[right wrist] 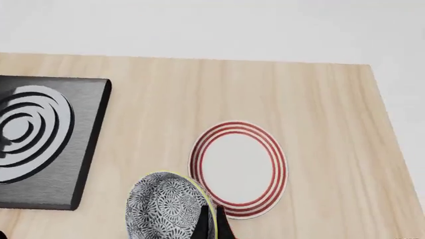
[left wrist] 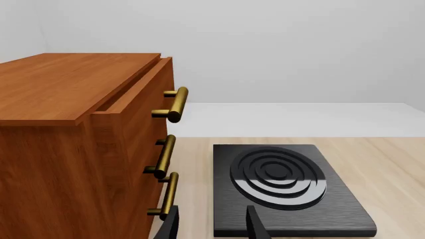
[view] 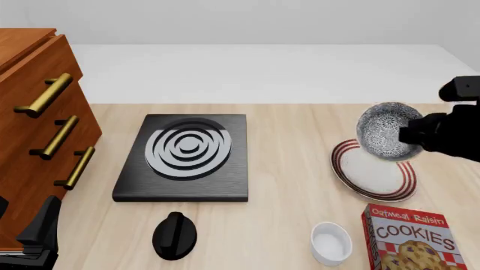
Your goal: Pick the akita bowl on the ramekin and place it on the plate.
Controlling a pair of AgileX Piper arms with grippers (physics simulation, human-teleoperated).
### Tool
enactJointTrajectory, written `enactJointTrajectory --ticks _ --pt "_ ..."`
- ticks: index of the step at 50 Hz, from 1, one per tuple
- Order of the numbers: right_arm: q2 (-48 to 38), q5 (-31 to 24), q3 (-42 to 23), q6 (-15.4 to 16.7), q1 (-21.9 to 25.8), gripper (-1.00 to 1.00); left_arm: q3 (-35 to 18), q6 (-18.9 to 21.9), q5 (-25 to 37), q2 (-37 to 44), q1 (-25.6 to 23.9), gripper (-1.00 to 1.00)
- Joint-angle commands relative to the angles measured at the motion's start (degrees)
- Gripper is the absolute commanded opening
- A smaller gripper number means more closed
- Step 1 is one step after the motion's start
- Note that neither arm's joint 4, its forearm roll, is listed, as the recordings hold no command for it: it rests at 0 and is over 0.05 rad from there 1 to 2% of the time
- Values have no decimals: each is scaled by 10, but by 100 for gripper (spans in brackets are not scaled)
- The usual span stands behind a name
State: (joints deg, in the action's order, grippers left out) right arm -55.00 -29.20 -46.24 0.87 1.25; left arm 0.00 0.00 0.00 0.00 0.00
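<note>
The akita bowl (view: 386, 130) hangs tilted in the air over the far edge of the plate (view: 375, 171), its speckled inside facing the front camera. My right gripper (view: 411, 135) comes in from the right and is shut on the bowl's rim. In the right wrist view, the thin fingers (right wrist: 214, 226) pinch the rim of the bowl (right wrist: 166, 209) beside the red-ringed plate (right wrist: 238, 168). The white ramekin (view: 331, 243) stands alone near the front edge. My left gripper (view: 41, 230) sits low at the front left, open (left wrist: 212, 226), with nothing between its fingers.
A black stove burner (view: 184, 157) with white rings lies mid-table, and a black knob-shaped object (view: 174, 235) sits in front of it. A wooden cabinet (view: 30, 124) with brass handles fills the left side. A cookies box (view: 416, 239) stands at the front right, next to the ramekin.
</note>
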Motion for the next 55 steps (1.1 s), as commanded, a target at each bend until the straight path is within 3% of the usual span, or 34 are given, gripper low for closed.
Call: enactJointTrajectory --ticks 1,19,55 --pt "-57 59 -12 -30 -44 -100 0 0 0 0 0 100" --pt "-155 157 15 -83 -78 -100 0 0 0 0 0 100" --pt "-325 315 66 -138 -105 -100 0 0 0 0 0 100"
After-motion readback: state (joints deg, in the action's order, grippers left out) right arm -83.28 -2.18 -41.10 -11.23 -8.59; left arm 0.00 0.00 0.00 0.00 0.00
